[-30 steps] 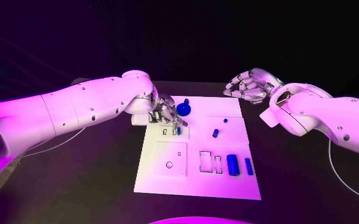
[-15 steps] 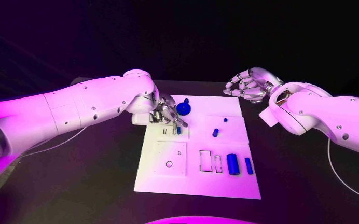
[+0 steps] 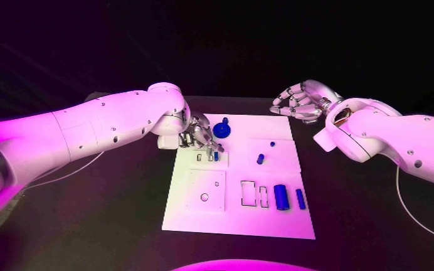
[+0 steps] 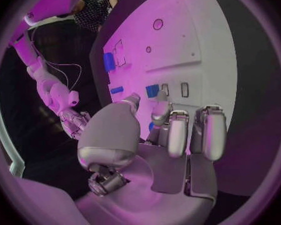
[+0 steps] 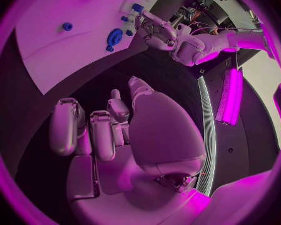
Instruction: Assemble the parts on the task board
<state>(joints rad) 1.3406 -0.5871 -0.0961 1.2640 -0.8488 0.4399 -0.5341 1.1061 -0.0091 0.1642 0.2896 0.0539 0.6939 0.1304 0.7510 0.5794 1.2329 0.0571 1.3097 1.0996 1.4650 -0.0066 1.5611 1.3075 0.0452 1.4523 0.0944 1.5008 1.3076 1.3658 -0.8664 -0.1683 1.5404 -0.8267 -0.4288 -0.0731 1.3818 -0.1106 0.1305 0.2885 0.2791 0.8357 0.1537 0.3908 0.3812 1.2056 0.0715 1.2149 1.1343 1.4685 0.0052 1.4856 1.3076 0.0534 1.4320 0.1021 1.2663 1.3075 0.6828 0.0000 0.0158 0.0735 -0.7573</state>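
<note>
Barely any change: left hand [image 3: 199, 139] still hovers at the small blue piece [image 3: 215, 155] on the board [image 3: 237, 226], can't tell if pinching; right hand [image 3: 300, 105] stays curled, so insertion's ongoing

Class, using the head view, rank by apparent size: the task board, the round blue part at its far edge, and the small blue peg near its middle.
1. Task board
2. Round blue part
3. Small blue peg

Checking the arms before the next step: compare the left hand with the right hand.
The left hand is over the task board, fingers down at a small blue part; the right hand hangs past the board's far edge. Left fingers reach out; right fingers curl in on nothing. Both are silver.
</note>
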